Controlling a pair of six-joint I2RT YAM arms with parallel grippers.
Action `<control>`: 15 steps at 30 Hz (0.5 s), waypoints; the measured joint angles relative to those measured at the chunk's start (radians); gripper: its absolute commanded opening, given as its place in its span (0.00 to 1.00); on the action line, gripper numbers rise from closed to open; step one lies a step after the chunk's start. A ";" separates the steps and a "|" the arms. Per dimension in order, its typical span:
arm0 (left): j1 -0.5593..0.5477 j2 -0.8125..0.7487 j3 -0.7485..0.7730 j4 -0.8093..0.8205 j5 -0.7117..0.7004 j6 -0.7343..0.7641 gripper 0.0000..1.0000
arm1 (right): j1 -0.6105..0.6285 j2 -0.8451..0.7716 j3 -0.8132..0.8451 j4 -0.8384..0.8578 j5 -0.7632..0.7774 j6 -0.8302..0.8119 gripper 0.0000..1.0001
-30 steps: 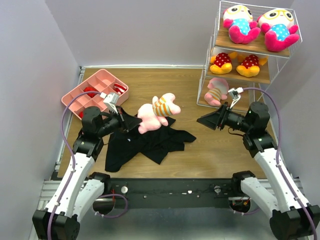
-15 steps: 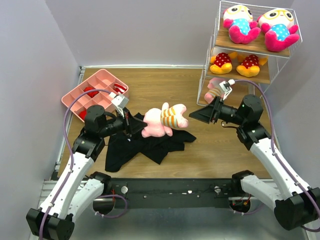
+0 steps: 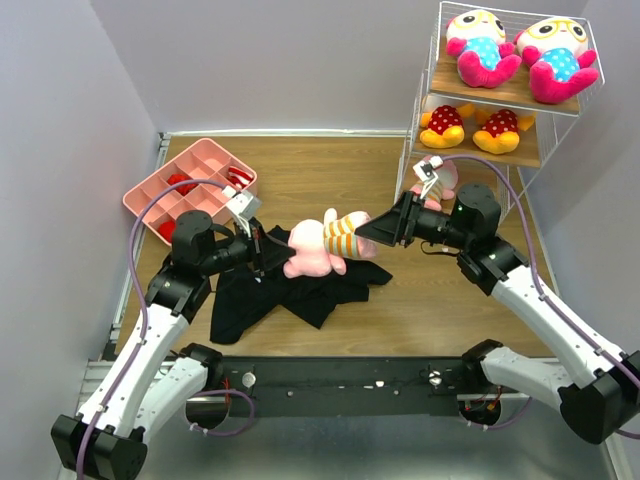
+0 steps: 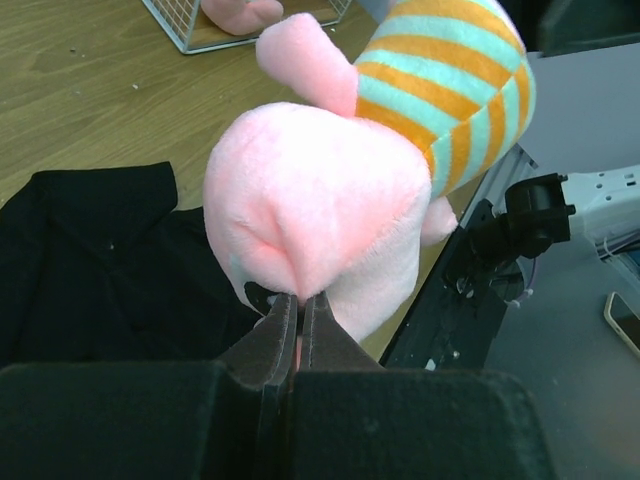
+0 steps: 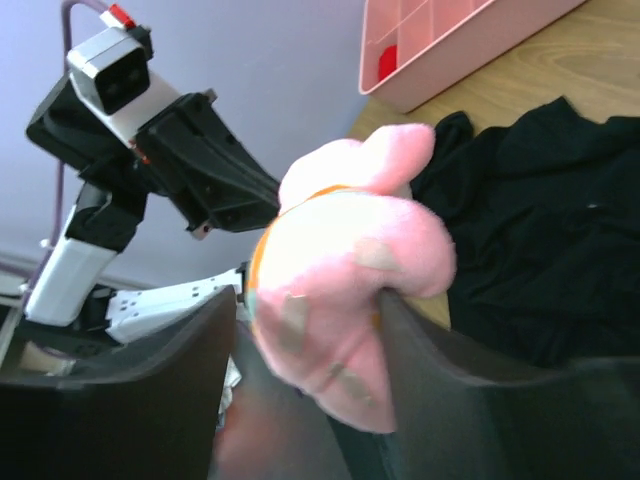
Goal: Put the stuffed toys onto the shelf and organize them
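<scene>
A pale pink striped doll (image 3: 322, 243) hangs above the middle of the table, held up between two arms over a crumpled black garment (image 3: 300, 288). The left gripper (image 4: 298, 303) has its fingers pressed together on a pinch of plush at the doll's plain pink end. That grip is plain in the left wrist view and barely legible from above. The right gripper (image 5: 305, 315) meets the striped end. Its own wrist view shows the fingers spread apart with the doll's rounded bottom lying between them, touching one finger and leaving a gap at the other (from overhead the black fingers simply cover that end). The shelf (image 3: 505, 97) stands at the table's far right corner. Only the top view shows its full load: two blue-dotted dolls (image 3: 478, 45) on the top board, two yellow-orange dolls (image 3: 445, 122) on the middle board, and a second pink doll (image 3: 447, 180) on the lowest, partly hidden behind the right arm. A pink compartment tray (image 3: 207, 160) sits toward the far left corner.
</scene>
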 measured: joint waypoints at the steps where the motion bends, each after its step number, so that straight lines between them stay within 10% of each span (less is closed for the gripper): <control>1: -0.002 0.000 0.000 0.000 0.000 0.000 0.00 | 0.003 0.000 0.002 -0.011 0.016 -0.010 0.29; 4: -0.008 0.000 0.000 0.000 0.000 -0.001 0.04 | 0.009 -0.001 0.008 -0.024 0.051 -0.047 0.01; 7: -0.014 0.000 0.000 0.002 0.001 -0.008 0.64 | 0.014 -0.001 0.016 -0.036 0.059 -0.074 0.01; 10: -0.014 0.004 0.009 -0.007 -0.020 -0.029 0.99 | 0.017 -0.010 0.017 -0.037 0.066 -0.124 0.01; 15: -0.016 0.044 0.150 -0.136 -0.283 -0.133 0.99 | 0.022 -0.097 0.017 -0.071 0.192 -0.300 0.01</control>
